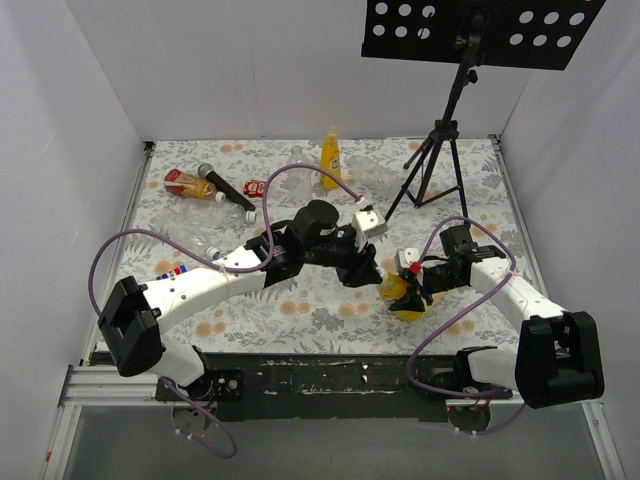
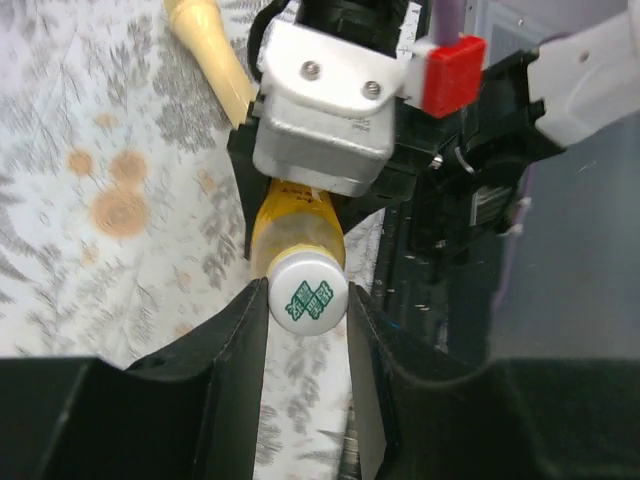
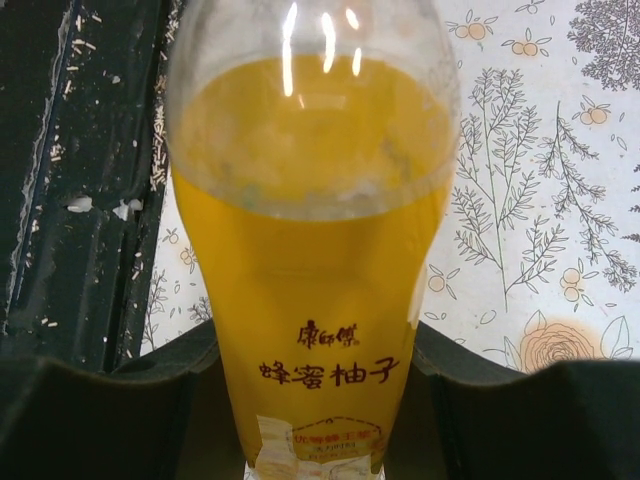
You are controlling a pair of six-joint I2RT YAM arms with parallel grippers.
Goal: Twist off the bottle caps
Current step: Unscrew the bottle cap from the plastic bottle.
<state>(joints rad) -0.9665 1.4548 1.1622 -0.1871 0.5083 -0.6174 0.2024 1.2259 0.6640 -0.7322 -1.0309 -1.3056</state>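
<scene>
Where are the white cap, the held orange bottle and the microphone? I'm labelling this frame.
white cap point(image 2: 308, 305), left wrist view, printed top face.
held orange bottle point(image 3: 310, 330), right wrist view, labelled body.
microphone point(image 1: 226, 187), top external view, black handle.

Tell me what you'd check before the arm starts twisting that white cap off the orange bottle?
1. Left gripper fingers either side of the white cap: ok.
2. Fingers actually pressing on the cap: cannot tell; they look touching.
3. Right gripper holding the orange bottle body: ok, fingers flank it.
4. Cap on the neck: ok.
5. Tan stick away from the cap: ok.
6. Purple cable free of the bottle: ok.
</scene>
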